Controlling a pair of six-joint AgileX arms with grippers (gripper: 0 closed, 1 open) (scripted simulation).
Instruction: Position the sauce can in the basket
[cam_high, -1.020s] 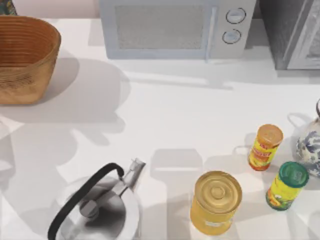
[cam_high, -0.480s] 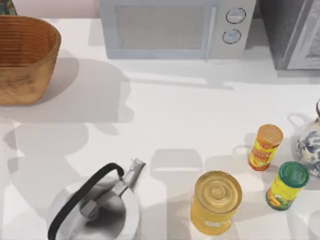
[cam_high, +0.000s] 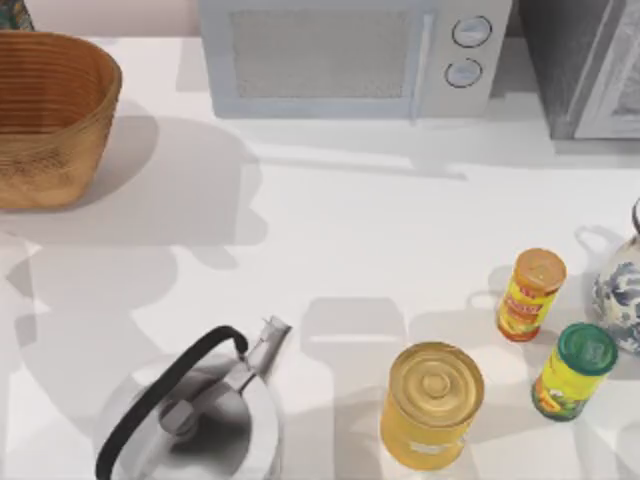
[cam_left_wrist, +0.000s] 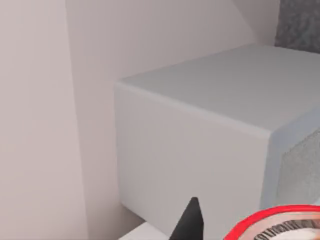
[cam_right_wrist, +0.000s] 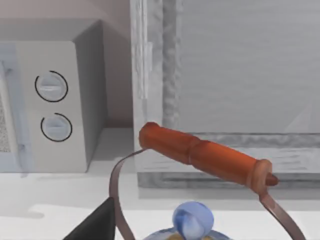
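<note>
While both arms sit outside the top view, we log the scene big to small.

White table (cam_high: 330, 230): carries everything below.

Microwave (cam_high: 330, 55): at 12 o'clock on the table, door and two dials facing us. The left wrist view has its blank side wall close up.

Grey cabinet (cam_high: 590, 60): 1 to 2 o'clock, just beside the microwave.

Basket (cam_high: 50, 150): 10 o'clock, at the table's left edge, upright, well apart from every can.

Kettle (cam_high: 200, 420): 7 o'clock, black handle arched over the lid, spout aimed toward 1 o'clock.

Gold can (cam_high: 432, 400): 5 o'clock, upright.

Blue-and-white teapot (cam_high: 620, 295): 3 to 4 o'clock, cut off by the right edge. The right wrist view looks over its orange-red handle grip (cam_right_wrist: 205, 155) and blue lid knob (cam_right_wrist: 192, 220).

Green-lidded can (cam_high: 575, 372): 4 o'clock, near the teapot.

Orange-lidded can (cam_high: 531, 293): just toward 11 o'clock from the green-lidded one.

Sauce can (cam_left_wrist: 280, 226): in the left wrist view we see its red rim and silvery printed top, just beside the dark tip of the left gripper (cam_left_wrist: 191, 224), with the microwave's side behind. It is not in the basket. Clamped or not, we cannot tell.

Right gripper (cam_right_wrist: 95, 227): one dark tip shows beside the teapot handle's wire. We cannot tell its state either.
</note>
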